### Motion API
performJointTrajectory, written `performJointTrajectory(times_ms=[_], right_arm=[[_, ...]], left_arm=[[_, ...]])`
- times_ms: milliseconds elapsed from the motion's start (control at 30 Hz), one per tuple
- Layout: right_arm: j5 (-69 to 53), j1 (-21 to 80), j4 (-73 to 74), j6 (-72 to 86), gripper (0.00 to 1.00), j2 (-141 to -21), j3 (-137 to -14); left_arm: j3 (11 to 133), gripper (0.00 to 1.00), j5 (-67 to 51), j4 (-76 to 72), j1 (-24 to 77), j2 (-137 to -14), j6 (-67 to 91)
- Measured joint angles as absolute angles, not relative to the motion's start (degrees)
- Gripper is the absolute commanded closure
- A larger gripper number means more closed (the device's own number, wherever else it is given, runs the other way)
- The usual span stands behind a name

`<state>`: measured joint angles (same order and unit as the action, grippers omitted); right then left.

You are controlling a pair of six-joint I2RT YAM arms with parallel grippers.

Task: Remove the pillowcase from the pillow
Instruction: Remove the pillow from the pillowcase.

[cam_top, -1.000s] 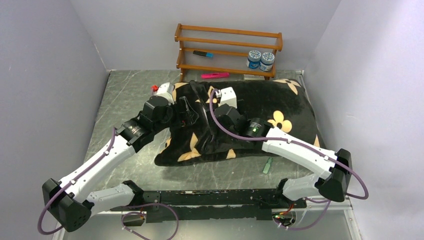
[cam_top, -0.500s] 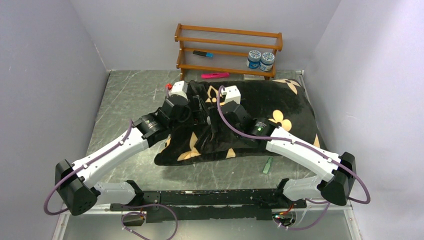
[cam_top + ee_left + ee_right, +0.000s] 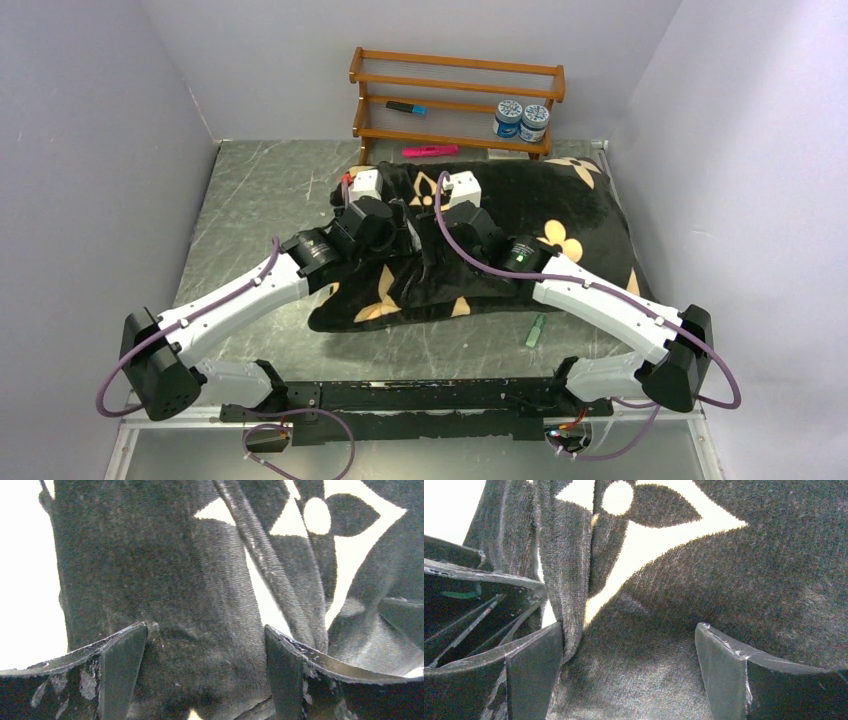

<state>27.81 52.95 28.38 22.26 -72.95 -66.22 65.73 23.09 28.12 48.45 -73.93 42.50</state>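
The pillowcase (image 3: 520, 215), black plush with cream flower motifs, lies filled out across the table's middle and right. The white pillow is hidden inside it. My left gripper (image 3: 398, 232) and right gripper (image 3: 432, 245) are close together over the bunched left end of the pillowcase. In the left wrist view the left gripper (image 3: 205, 665) has its jaws wide apart, with black fabric (image 3: 200, 610) pressed up between them. In the right wrist view the right gripper (image 3: 629, 670) is also open, with a fold of the cover (image 3: 569, 580) against its left finger (image 3: 531, 675).
A wooden rack (image 3: 455, 100) stands at the back with a blue marker (image 3: 405, 107) and two jars (image 3: 521, 120). A pink marker (image 3: 430, 151) lies in front of it. A small green object (image 3: 536, 330) lies near the cover's front edge. Walls close in both sides.
My left arm has moved slightly right, its gripper still over the cover's bunched left end beside the right gripper. The right gripper has shifted only slightly.
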Motion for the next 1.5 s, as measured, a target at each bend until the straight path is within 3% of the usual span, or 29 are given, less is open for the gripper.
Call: performJointTrajectory(times_ms=[467,767,967,1033,1133,1500], right_arm=[[24.3,51.4,27.9,21.6,0.04,-72.9,-66.1],[20.6,51.3,27.8,20.1,0.07,-72.9,-66.1],[18.5,51.6,27.7,18.6,0.08,-73.8,-67.1],[17.9,52.2,27.7,18.4,0.08,-74.8,-68.3],[17.6,53.4,27.2,18.3,0.09,-76.8,-70.3],[18.2,56.7,26.6,18.5,0.11,-84.1,-76.4]], left_arm=[[58.8,0.39,32.4,36.8,48.7,-66.5,45.1],[51.3,0.54,30.6,35.2,47.2,-60.5,48.3],[46.6,0.76,25.1,29.2,46.4,-55.9,48.8],[45.6,0.79,23.1,27.4,46.2,-55.2,48.9],[44.9,0.94,20.9,26.2,46.0,-55.1,49.2],[45.3,0.95,19.9,27.0,45.9,-55.1,50.8]])
